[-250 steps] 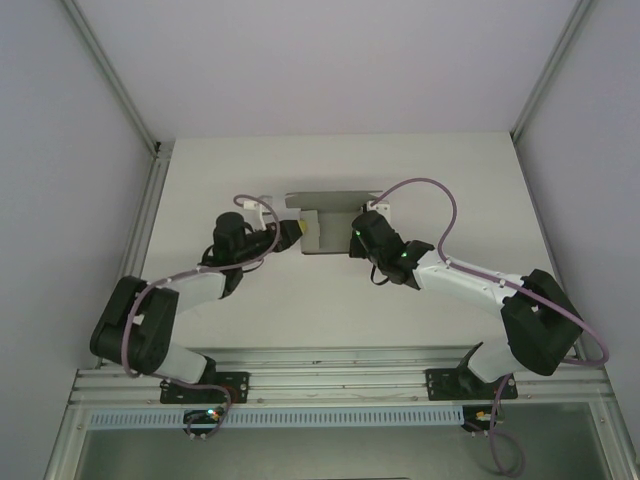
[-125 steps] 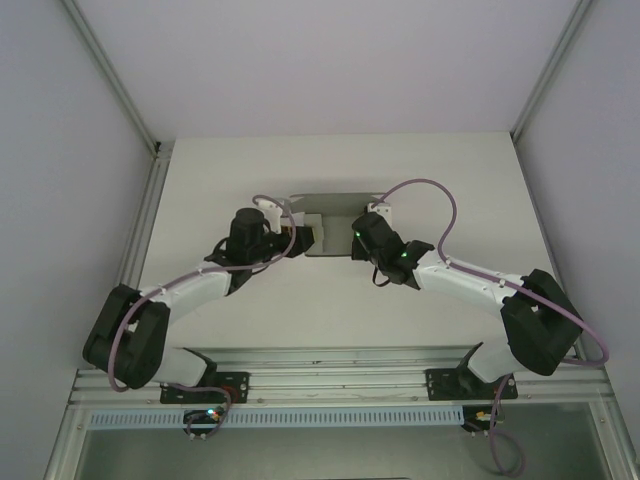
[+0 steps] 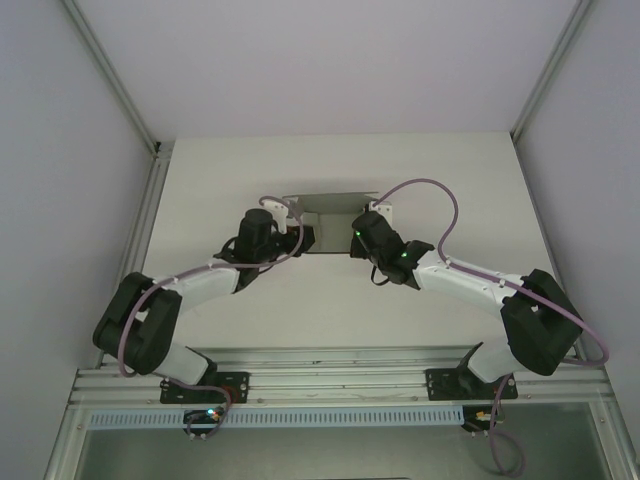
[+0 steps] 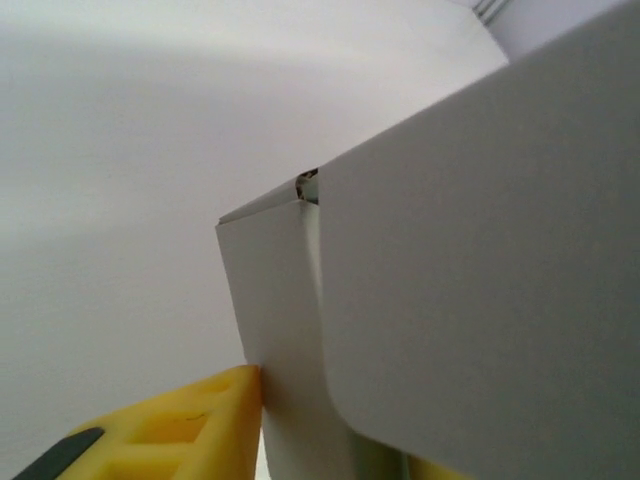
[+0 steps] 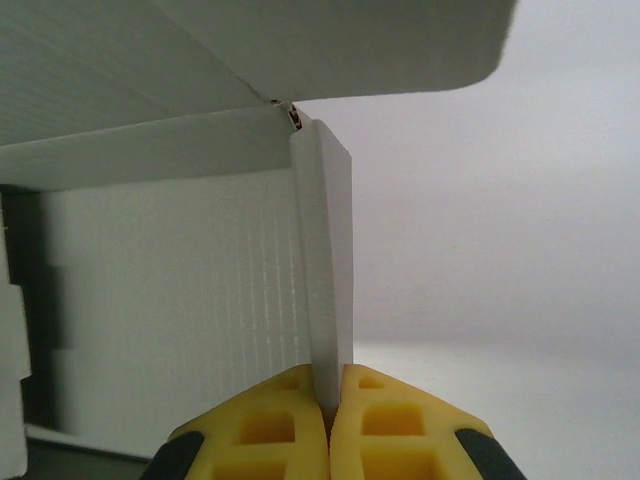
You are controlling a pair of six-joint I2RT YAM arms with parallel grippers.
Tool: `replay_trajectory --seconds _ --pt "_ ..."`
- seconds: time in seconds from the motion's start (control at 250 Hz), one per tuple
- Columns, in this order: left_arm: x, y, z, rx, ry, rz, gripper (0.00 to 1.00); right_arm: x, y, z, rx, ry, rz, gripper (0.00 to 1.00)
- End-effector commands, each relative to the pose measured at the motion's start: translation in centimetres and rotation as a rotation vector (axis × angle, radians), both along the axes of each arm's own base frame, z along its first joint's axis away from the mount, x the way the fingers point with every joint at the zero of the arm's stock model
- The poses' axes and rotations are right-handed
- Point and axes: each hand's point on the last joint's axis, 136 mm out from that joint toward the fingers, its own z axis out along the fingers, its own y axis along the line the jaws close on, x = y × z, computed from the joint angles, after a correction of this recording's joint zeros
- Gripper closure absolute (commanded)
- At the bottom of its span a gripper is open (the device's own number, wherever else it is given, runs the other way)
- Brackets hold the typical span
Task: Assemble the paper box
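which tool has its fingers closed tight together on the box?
The right tool: its yellow fingers meet flat on an upright wall of the paper box. The left tool has fingers standing apart, one just touching a wall's edge.

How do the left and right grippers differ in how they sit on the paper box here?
The right gripper has its jaws pressed together on a thin upright wall of the paper box. The left gripper has its jaws apart, straddling a folded flap, with one touching its edge. The right plainly clamps; whether the left does is unclear. Both meet the box, from opposite ends.
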Motion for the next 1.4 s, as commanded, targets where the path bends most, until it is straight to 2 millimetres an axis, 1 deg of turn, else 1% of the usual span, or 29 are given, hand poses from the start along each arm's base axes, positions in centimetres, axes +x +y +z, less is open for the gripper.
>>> replay_trajectory --seconds 0.0,0.024,0.064,0.116,0.164,0.204,0.248,0.327,0.423,0.539,0.547,0.567,0.667,0.719,0.763,0.803,0.863,0.907,0.978,1.078,1.178,1.278,1.398 --pt "-0.4 -0.8 -0.8 0.144 -0.032 -0.006 0.69 0.6 3.7 5.4 0.201 -0.124 0.064 1.00" --pt "-0.4 -0.6 -0.9 0.177 -0.041 0.004 0.71 0.6 3.6 5.4 0.199 -0.125 0.063 1.00" --pt "-0.3 -0.2 -1.1 0.237 -0.061 0.020 0.72 0.5 3.4 5.2 0.188 -0.121 0.055 1.00" --pt "0.0 0.7 -1.6 0.333 -0.088 0.066 0.77 0.5 3.2 5.2 0.182 -0.118 0.045 1.00" --pt "0.3 1.4 -2.0 0.420 -0.108 0.094 0.78 0.4 3.1 5.3 0.183 -0.122 0.047 1.00" --pt "0.6 2.2 -2.6 0.490 -0.111 0.132 0.83 0.3 3.2 5.4 0.182 -0.125 0.051 1.00" --pt "0.9 2.8 -3.3 0.558 -0.113 0.138 0.84 0.3 3.2 5.5 0.177 -0.128 0.053 1.00" --pt "1.4 3.9 -4.6 0.667 -0.102 0.173 0.91 0.1 3.3 5.7 0.165 -0.136 0.057 1.00" --pt "2.1 5.0 -5.5 0.793 -0.122 0.231 1.00 0.0 3.5 5.9 0.152 -0.147 0.060 1.00" --pt "3.0 6.4 -5.4 0.976 -0.162 0.312 1.00 -0.2 3.4 5.8 0.128 -0.149 0.061 1.00" --pt "3.0 6.5 -5.4 0.989 -0.164 0.316 1.00 -0.3 3.2 6.6 0.140 -0.164 0.058 1.00" --pt "3.1 6.8 -5.4 1.019 -0.166 0.328 1.00 -0.3 3.1 6.9 0.137 -0.168 0.055 1.00" --pt "3.3 8.6 -5.5 1.122 -0.150 0.390 1.00 -0.4 2.6 7.0 0.118 -0.169 0.043 1.00" --pt "3.4 9.7 -5.2 1.167 -0.141 0.430 1.00 -0.5 2.3 7.0 0.110 -0.170 0.036 1.00" --pt "3.3 10.0 -5.0 1.188 -0.143 0.436 1.00 -0.6 2.2 7.0 0.107 -0.173 0.034 1.00" --pt "3.2 9.8 -5.0 1.171 -0.130 0.415 1.00 -0.6 2.1 7.1 0.106 -0.176 0.033 1.00" --pt "3.0 8.3 -4.9 1.067 -0.122 0.362 1.00 -0.5 2.2 7.1 0.107 -0.179 0.036 1.00" --pt "2.6 7.0 -4.8 0.976 -0.113 0.307 0.92 -0.5 2.3 7.1 0.111 -0.178 0.038 1.00" --pt "2.0 5.1 -4.3 0.838 -0.100 0.231 0.90 -0.5 2.6 7.1 0.119 -0.181 0.052 1.00" --pt "1.3 3.3 -3.1 0.646 -0.066 0.157 0.78 -0.5 2.9 7.3 0.137 -0.192 0.069 1.00" --pt "0.8 2.9 -1.7 0.508 -0.054 0.135 0.69 -0.6 3.1 7.5 0.151 -0.196 0.081 1.00" --pt "0.6 2.9 -0.6 0.418 -0.054 0.114 0.63 -0.8 3.3 7.6 0.160 -0.201 0.092 1.00" --pt "0.7 2.9 -0.2 0.357 -0.041 0.101 0.63 -0.8 3.8 7.8 0.177 -0.204 0.116 1.00"
